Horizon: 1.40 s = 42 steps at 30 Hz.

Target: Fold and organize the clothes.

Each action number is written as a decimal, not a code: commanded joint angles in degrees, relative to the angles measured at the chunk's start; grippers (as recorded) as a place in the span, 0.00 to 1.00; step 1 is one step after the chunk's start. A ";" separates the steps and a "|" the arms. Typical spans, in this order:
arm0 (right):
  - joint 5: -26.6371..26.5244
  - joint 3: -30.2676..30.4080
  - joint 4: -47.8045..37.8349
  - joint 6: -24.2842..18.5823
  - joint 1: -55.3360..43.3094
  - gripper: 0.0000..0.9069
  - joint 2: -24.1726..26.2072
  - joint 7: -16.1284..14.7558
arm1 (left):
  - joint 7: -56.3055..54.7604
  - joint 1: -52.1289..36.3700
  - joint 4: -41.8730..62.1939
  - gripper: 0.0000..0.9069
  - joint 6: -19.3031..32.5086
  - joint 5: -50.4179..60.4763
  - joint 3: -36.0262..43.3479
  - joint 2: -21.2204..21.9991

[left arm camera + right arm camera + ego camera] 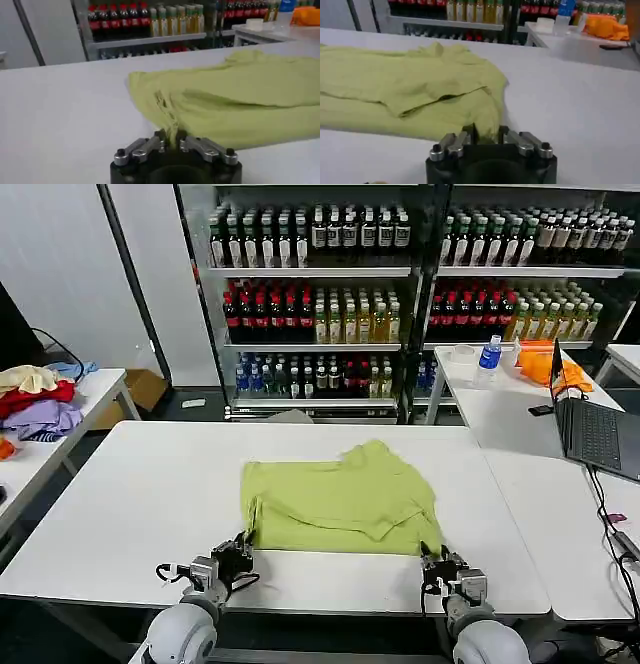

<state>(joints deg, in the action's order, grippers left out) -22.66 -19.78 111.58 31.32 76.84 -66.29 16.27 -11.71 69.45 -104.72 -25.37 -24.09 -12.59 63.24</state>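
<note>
Backdrop: drink coolers (400, 294) packed with bottles line the wall, and a white table (130, 504) sits in front of them.
Shirt: lime T-shirt (340, 499) lies partly folded at the table's middle, closer to the near edge.
Long axis: it runs side to side across the table, parallel to the near edge; the near hem is fairly straight, and a rumpled peak of cloth points away toward the coolers.
Folds: an upper layer laps over a lower one, with a diagonal crease visible in the right wrist view (445, 97).
Left gripper: left gripper (238, 555) is down at the shirt's near-left corner, and the left wrist view shows its fingers (161, 140) nipped together on the bunched hem there.
Right gripper: right gripper (437, 561) is at the near-right corner, its fingers (470, 134) a little apart with the shirt's edge sitting between them.
Sides: garment heap (35, 399) on the left table; laptop (595, 429) and orange cloth (545, 364) on the right one.
</note>
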 commanded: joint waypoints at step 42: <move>1.95 -14.73 21.88 1.76 15.83 1.00 2.57 -2.09 | 0.47 18.76 -21.18 1.00 -3.21 0.85 -11.76 -4.78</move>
<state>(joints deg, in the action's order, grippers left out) -16.96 -31.47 132.37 33.04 97.54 -65.27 14.67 -11.11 89.26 -125.15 -27.89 -21.44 -21.34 59.83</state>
